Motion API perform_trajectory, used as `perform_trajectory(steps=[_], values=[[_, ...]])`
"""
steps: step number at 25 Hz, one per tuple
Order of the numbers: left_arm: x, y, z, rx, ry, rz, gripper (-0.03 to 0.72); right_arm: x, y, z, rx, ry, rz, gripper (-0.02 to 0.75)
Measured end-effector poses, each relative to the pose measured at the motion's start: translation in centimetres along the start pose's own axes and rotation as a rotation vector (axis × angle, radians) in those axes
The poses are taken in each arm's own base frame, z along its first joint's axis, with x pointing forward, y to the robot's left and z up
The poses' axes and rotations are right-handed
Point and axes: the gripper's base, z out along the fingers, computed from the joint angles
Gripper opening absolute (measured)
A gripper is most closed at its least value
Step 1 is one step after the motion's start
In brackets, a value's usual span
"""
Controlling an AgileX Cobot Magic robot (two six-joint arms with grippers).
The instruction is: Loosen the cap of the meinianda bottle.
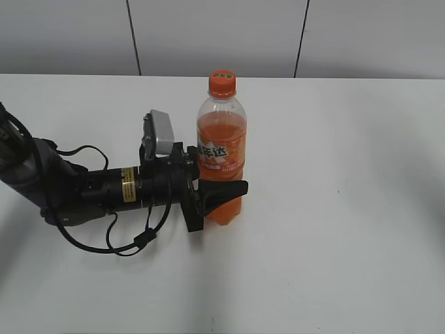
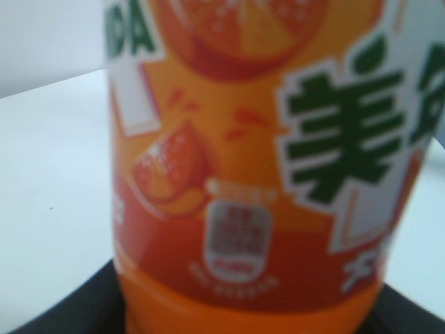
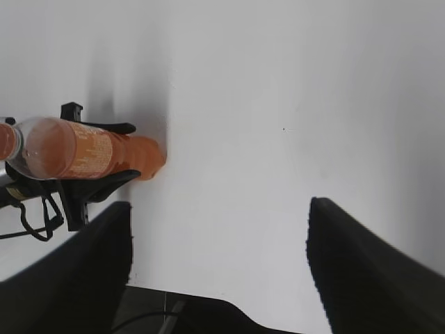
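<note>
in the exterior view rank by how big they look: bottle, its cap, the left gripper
1. meinianda bottle, the tallest thing there
2. left gripper, closed around the bottle's lower body
3. cap, plainly the smallest

— What words are being seen on the meinianda bottle [image 2: 250,174]?
— Green letters "DA" are being shown at the top left of its label [image 2: 229,229]. A big green Chinese sign, "美", is being shown on the right.
— And the small print underneath?
— It is being blurred; nothing is being read there.
</note>
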Motion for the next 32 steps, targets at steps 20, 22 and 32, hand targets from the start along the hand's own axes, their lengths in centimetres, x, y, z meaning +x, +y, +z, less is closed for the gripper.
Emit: perform_trajectory(steps=[20,22,32], values=[[0.0,0.0,0.0,0.001,0.0,0.002,0.398,-2.4,10.1,11.0,-0.051,0.254,-0.099,0.585],[0.0,0.0,0.0,0.001,0.0,0.002,0.398,-2.5,11.3,11.2,-0.077,0.252,-0.107,0.585],[0.0,0.0,0.0,0.001,0.0,0.002,0.398,-2.2,14.6,13.2,-0.121,0.287,-0.142,0.585]])
